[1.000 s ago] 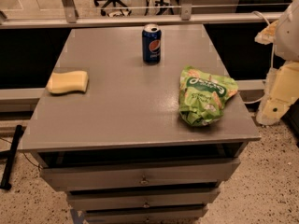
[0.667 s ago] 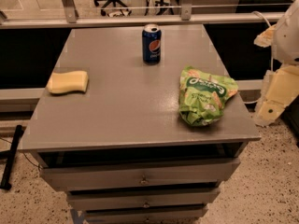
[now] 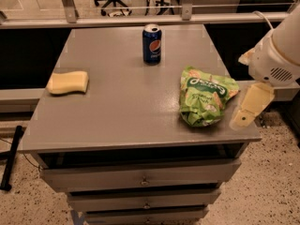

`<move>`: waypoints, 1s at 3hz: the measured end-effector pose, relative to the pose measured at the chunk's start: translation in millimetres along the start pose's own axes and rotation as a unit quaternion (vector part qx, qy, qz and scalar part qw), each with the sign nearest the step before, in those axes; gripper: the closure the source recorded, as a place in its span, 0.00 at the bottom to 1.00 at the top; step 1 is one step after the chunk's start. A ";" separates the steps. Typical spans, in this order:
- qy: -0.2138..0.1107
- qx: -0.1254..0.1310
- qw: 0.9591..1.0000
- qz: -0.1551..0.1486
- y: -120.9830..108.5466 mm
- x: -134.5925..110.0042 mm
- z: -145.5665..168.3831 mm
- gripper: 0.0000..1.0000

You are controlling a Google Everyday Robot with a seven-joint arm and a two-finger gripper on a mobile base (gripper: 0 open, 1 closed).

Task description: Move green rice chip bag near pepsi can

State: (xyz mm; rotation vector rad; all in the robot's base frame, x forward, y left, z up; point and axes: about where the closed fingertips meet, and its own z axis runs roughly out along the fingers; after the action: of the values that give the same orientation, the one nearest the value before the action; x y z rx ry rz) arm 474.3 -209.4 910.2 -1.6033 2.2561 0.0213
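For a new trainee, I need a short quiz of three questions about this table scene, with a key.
1. True or false: the bag touches the can.
2. Where is the gripper? A) over the can B) off the table's edge, beside the bag C) on top of the bag
3. Fill in: the can stands ___ (upright or tipped).
Key: 1 false; 2 B; 3 upright.

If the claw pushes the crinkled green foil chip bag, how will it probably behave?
The crinkled light-green foil chip bag looks puffy, so probably light and floppy; it may crumple. Its glossy foil likely slides. The claw hangs beside it, at the grey table edge.
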 end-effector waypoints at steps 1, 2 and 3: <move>-0.012 -0.008 1.000 0.014 -3.9 -0.3 34.8 0.00; -0.025 -0.018 0.999 0.031 -1.5 -5.1 63.5 0.00; -0.031 -0.027 0.998 0.043 1.0 -16.6 81.3 0.16</move>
State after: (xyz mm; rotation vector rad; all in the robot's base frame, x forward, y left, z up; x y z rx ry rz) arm 501.6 -175.8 839.4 -1.5097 2.2928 0.1529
